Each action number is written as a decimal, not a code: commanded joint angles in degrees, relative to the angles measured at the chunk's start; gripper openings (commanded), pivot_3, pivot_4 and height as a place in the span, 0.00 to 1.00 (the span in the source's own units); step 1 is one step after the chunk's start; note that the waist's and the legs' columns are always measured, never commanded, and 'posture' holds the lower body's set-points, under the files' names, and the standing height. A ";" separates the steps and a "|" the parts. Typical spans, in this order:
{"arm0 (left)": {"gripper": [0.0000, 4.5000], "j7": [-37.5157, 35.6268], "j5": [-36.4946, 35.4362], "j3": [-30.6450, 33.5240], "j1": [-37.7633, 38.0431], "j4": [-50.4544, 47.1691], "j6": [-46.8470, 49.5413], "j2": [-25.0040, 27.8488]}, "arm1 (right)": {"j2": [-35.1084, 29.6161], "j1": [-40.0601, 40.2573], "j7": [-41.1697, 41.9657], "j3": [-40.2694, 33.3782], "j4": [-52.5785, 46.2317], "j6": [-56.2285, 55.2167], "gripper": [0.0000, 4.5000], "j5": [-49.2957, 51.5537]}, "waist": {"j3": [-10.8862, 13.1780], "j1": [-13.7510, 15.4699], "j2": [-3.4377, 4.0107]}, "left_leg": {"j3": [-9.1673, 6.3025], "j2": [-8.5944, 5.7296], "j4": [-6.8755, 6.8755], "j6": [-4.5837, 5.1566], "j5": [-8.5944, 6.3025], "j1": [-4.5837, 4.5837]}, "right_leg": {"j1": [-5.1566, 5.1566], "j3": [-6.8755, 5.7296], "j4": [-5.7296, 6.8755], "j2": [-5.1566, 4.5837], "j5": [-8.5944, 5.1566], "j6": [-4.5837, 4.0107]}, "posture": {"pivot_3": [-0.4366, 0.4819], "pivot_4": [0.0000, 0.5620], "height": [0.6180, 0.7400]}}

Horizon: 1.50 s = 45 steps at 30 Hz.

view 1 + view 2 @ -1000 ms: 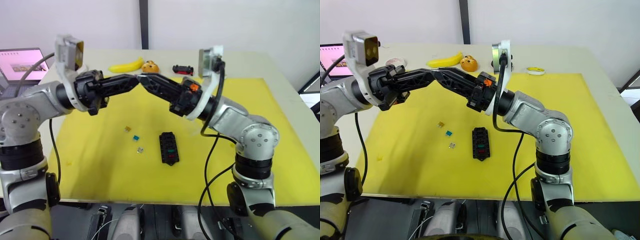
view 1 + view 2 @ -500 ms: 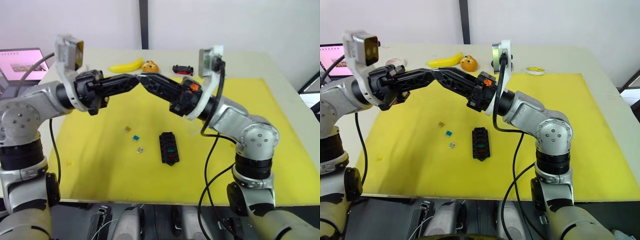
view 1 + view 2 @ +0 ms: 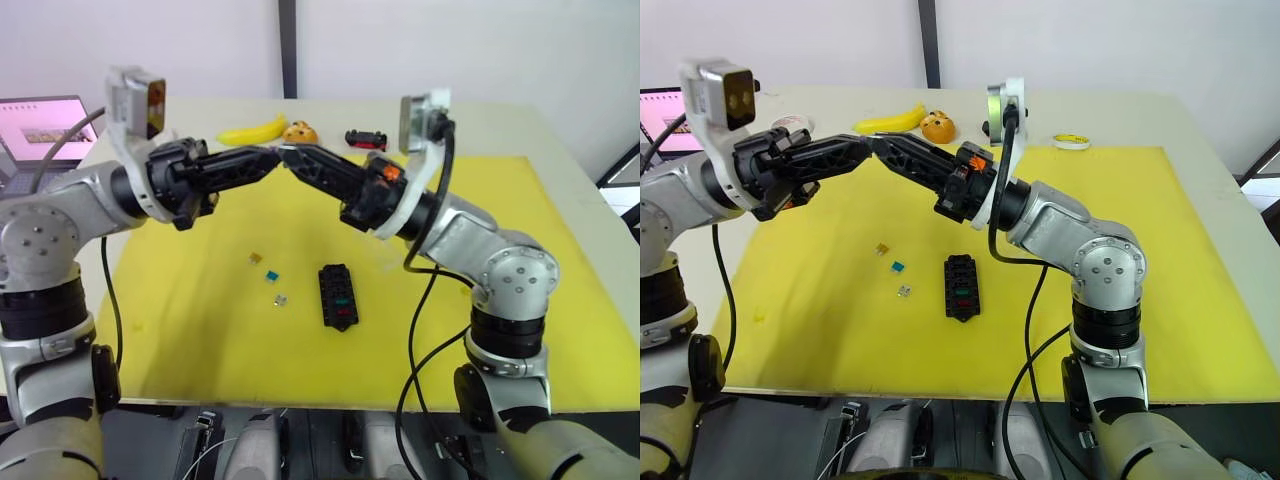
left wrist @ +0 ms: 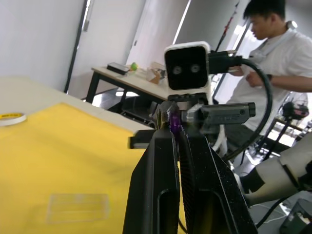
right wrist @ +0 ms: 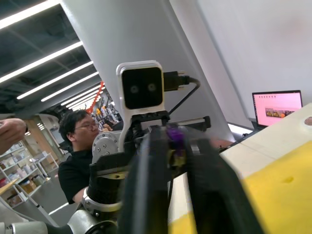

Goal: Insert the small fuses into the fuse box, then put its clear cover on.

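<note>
Above the back of the yellow mat (image 3: 200, 330) my two grippers meet tip to tip. The left gripper (image 3: 272, 155) is shut on a small purple fuse (image 4: 174, 122), pinched at its fingertips. The right gripper (image 3: 287, 152) faces it and reaches the same fuse (image 5: 174, 138). The black fuse box (image 3: 337, 295) lies mid-mat with green and red fuses in its slots. Brown (image 3: 256, 258), teal (image 3: 271, 274) and grey-white (image 3: 280, 299) fuses lie loose on the mat to its left. The clear cover (image 4: 78, 208) lies flat on the mat.
At the back of the table lie a banana (image 3: 252, 130), an orange toy (image 3: 300, 132) and a black-and-red toy car (image 3: 365, 139). A tape roll (image 3: 1071, 141) sits back right, a laptop (image 3: 45, 125) far left. A person (image 4: 273, 44) stands beyond the table.
The joined gripper tips have stayed at the same height with the purple fuse. Nothing on the mat has moved.
</note>
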 commanded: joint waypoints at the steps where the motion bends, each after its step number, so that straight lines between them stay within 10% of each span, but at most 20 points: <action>1: 0.00 0.76 -0.97 1.23 -1.11 -0.76 -1.01 0.74 | -0.07 -0.50 0.56 -0.11 -1.38 -0.75 0.01 1.36 | 0.00 0.00 0.00 | 0.00 0.00 0.00 0.00 0.00 0.00 | 0.00 0.00 0.00 0.00 0.00 0.00 | 0.48 0.27 0.98; 11: 0.00 1.47 -1.50 1.22 -1.26 -0.29 -0.44 1.09 | -0.37 -0.73 0.79 -0.07 -1.11 -0.79 0.01 1.29 | 0.00 0.00 0.00 | 0.00 0.00 -0.01 0.00 0.00 0.00 | 0.00 0.00 0.00 0.00 0.00 0.00 | 0.48 0.27 0.98; 21: 0.99 -2.77 -4.33 1.10 -0.53 -0.12 4.91 8.47 | -2.68 -1.01 2.37 -0.18 -0.82 -0.42 0.00 0.37 | 0.01 -0.13 0.01 | 0.00 0.01 -0.04 0.00 0.00 -0.05 | -0.07 0.01 -0.02 0.02 -0.01 0.01 | 0.48 0.27 0.98; 32: 0.99 -23.13 21.19 -9.13 20.37 -7.96 -18.17 24.44 | -15.97 7.22 22.97 3.82 -5.94 -7.30 0.00 -13.94 | 0.05 0.14 0.07 | 0.09 0.02 -0.16 0.00 0.00 -0.11 | -0.15 0.04 -0.21 0.02 -0.14 -0.22 | 0.48 0.27 0.98; 45: 0.99 -20.29 26.69 -11.25 28.44 -15.09 -24.99 20.44 | -18.71 23.23 38.82 11.07 2.02 -29.97 0.00 -37.78 | 0.05 0.14 0.05 | 0.07 0.05 0.05 0.00 0.00 -0.71 | -0.65 0.03 -0.17 0.09 -0.02 -0.02 | 0.48 0.27 0.98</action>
